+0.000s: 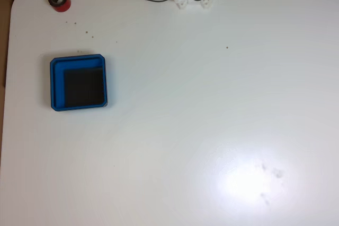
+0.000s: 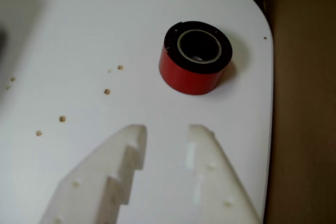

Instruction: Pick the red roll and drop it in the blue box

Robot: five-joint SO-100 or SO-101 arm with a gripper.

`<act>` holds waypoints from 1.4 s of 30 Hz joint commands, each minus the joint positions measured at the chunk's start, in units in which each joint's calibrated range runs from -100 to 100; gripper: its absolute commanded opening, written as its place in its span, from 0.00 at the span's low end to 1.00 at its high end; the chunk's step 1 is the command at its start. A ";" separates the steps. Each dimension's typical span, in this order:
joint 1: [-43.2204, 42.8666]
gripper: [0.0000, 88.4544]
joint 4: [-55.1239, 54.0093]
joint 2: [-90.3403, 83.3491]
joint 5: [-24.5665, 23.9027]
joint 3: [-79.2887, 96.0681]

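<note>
Red roll (image 2: 195, 59) stands flat near the white desk (image 2: 79, 35) corner, just ahead and slightly right of the shut, empty hand (image 2: 167, 132), blue box (image 1: 78, 82) well apart

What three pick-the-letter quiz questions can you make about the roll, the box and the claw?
1. Where is the roll in the fixed view?
A. inside the box
B. near the table's top left corner
C. in the middle of the table

2. What colour is the floor of the box?
A. black
B. yellow
C. white

3. What is the claw doing in the wrist view?
A. squeezing the roll
B. holding the box
C. shut, with nothing in it

Answers:
1 B, the roll sits on the table by the rounded corner, apart from the box.
2 A, blue walls surround a black floor.
3 C, the two white fingers are shut, and the roll lies beyond them.
</note>
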 commanded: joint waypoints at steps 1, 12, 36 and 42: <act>-0.07 0.02 -0.96 10.00 0.28 -10.70; -1.54 0.02 -0.96 56.24 -0.15 -54.99; -1.64 0.02 31.63 92.44 -0.33 -95.34; -1.64 0.03 31.63 97.54 -0.42 -97.49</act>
